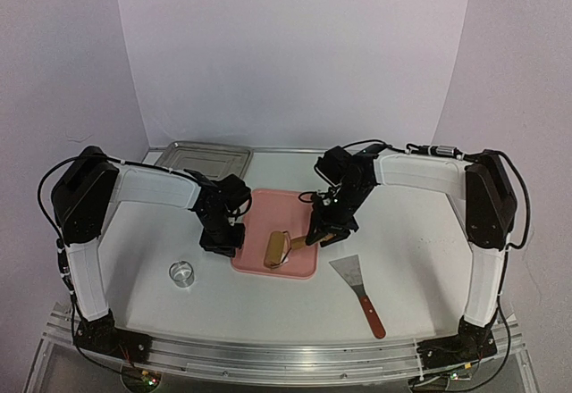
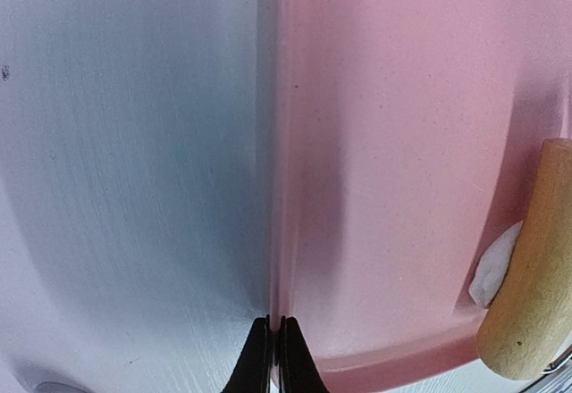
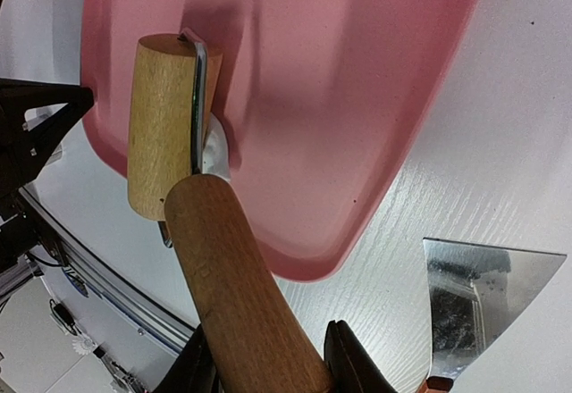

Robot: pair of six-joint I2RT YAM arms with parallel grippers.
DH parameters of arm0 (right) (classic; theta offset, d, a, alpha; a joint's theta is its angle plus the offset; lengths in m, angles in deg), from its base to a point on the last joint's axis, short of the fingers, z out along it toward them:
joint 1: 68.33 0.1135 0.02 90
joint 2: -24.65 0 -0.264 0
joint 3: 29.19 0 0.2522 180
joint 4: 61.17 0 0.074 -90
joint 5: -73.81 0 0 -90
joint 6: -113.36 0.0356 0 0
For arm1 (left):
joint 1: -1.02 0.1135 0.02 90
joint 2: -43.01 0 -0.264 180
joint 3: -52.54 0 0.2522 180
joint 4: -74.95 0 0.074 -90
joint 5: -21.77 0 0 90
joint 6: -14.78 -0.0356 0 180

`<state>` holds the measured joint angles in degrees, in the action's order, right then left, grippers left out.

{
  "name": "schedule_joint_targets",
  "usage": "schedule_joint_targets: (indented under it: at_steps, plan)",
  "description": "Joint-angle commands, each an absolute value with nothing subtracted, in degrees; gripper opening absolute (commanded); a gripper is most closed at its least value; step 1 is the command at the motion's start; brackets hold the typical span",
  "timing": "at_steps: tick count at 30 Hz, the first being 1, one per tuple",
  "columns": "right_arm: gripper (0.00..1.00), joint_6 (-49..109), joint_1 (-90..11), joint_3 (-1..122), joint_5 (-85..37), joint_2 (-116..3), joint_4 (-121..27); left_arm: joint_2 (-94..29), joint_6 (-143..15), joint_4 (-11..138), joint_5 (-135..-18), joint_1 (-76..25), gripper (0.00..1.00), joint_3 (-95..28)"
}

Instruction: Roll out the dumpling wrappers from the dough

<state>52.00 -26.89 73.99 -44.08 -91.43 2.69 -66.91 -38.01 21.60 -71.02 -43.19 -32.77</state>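
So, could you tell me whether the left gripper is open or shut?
Shut: the left gripper shows its jaws pressed together, holding nothing.

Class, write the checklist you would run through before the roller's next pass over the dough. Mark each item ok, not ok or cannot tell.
1. Grip: right gripper closed on the roller handle: ok.
2. Contact: roller drum at the dough, inside the pink tray: ok.
3. Bracing: left gripper shut, at the tray's rim; whether it pins it: cannot tell.
4. Thickness of the dough, mostly hidden by the drum: cannot tell.
5. Path: scraper and ring cutter lie off the tray: ok.
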Motion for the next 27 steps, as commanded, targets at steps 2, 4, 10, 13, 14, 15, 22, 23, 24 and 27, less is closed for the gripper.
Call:
schedule_joint_targets:
  at_steps: [2, 4, 10, 13, 14, 15, 22, 23, 24, 27]
  plan:
    - [0.0, 55.4, -25.4, 67.5, -15.0, -105.4, 21.1, -66.0, -38.0, 18.7, -68.8, -43.2, 0.0, -33.2]
    - [0.0, 55.4, -25.2, 67.9, -14.9, -105.6, 21.1, -65.9, -38.0, 18.6, -68.8, -43.2, 0.0, -33.2]
    - [0.0, 55.1, -24.6, 69.3, -14.0, -106.8, 21.8, -65.8, -38.0, 18.6, -68.8, -43.2, 0.0, -33.1]
    - [0.0, 54.9, -24.1, 70.4, -12.9, -107.5, 22.5, -65.7, -38.0, 18.5, -68.8, -43.2, 0.0, -33.1]
    - [0.0, 54.8, -23.9, 70.7, -12.6, -107.8, 22.8, -65.7, -38.0, 18.5, -68.8, -43.2, 0.0, -33.1]
    - [0.0, 54.8, -23.7, 70.9, -12.4, -107.9, 23.0, -65.7, -38.0, 18.5, -68.8, -43.2, 0.0, -33.1]
    - [0.0, 54.4, -23.1, 72.3, -11.0, -108.3, 23.7, -65.8, -38.0, 18.6, -68.8, -43.2, 0.0, -33.2]
    - [0.0, 54.4, -23.1, 72.5, -10.8, -108.4, 23.8, -65.8, -38.0, 18.6, -68.8, -43.2, 0.0, -33.3]
    - [0.0, 54.3, -23.1, 72.8, -10.8, -108.6, 23.8, -65.9, -38.0, 18.7, -68.8, -43.2, 0.0, -33.3]
    - [0.0, 54.0, -22.9, 73.7, -10.7, -109.3, 23.9, -65.9, -38.3, 18.8, -68.8, -43.2, 0.0, -33.5]
